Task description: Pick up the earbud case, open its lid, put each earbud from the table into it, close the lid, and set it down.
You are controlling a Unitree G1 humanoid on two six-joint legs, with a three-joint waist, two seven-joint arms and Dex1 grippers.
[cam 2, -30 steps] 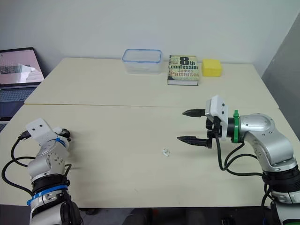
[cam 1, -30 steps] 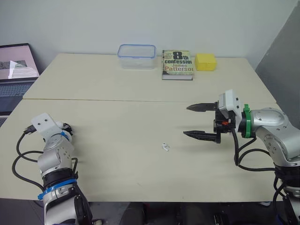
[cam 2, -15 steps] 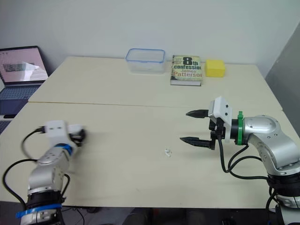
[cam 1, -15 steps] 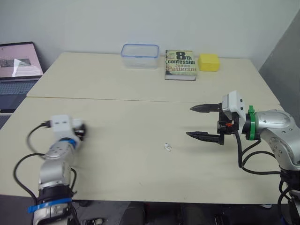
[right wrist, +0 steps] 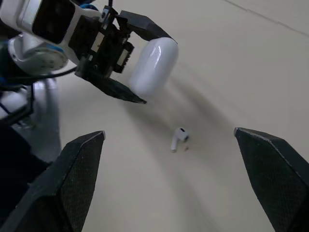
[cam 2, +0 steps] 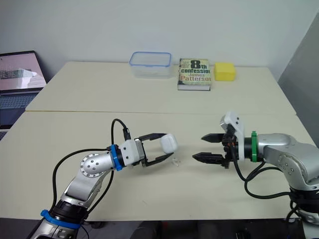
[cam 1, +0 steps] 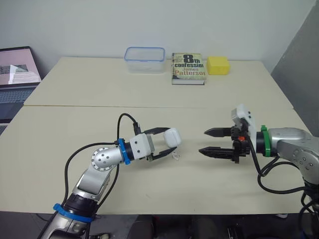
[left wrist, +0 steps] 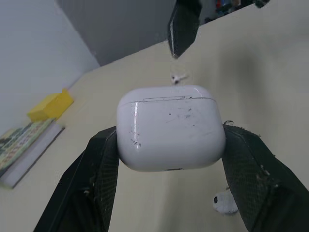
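We see the left end effector (cam 1: pixel 169 142) clamped on the glossy white rounded plastic earbud case (cam 1: pixel 172 136). Its 2 black fingers press the case's sides and hold it in the air just above 1 small white earbud (cam 1: pixel 176 156), which lies on the pale beige tabletop (cam 1: pixel 149 94); the lid seam looks shut. The right end effector (cam 1: pixel 203 142) hangs spread wide and empty on the robot's right of that earbud, near it but not touching, its tips aimed toward the case. Our main worry is the grip: the shell is smooth and curved, so when a right fingertip pushes at the lid the case could twist or squirt out and drop onto the earbud. We also judge that the lower left finger, just beside the earbud, could flick it away if the arm dips. Further on, the earbud is tiny against such broad fingers, so a pinch may skid it across the tabletop instead of lifting it.
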